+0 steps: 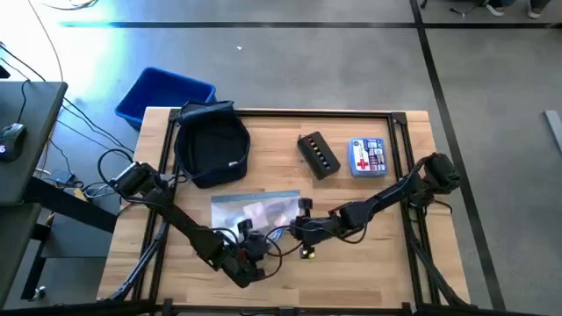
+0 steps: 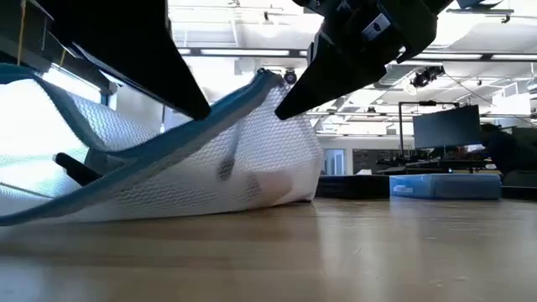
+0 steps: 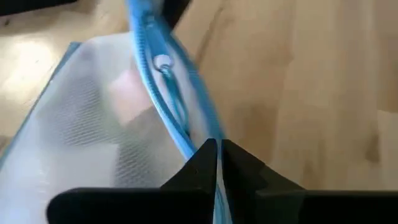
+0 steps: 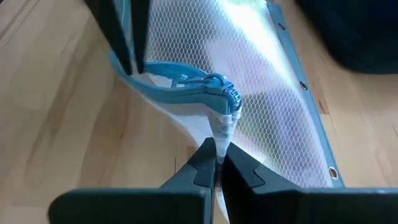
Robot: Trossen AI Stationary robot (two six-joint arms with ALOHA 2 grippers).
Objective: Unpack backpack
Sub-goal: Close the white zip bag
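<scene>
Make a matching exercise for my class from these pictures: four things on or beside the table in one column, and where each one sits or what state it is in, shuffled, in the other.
Things
1. backpack
2. clear mesh pouch
3. blue bin
4. first aid kit

Places or states
A. on the floor, past the table's far left corner
B. lying open on the table's far left part
C. flat on the table's far right part, beside a black case
D. pinched along its blue zipper edge by the left gripper and the right gripper

Pairs: 1-B, 2-D, 3-A, 4-C
</scene>
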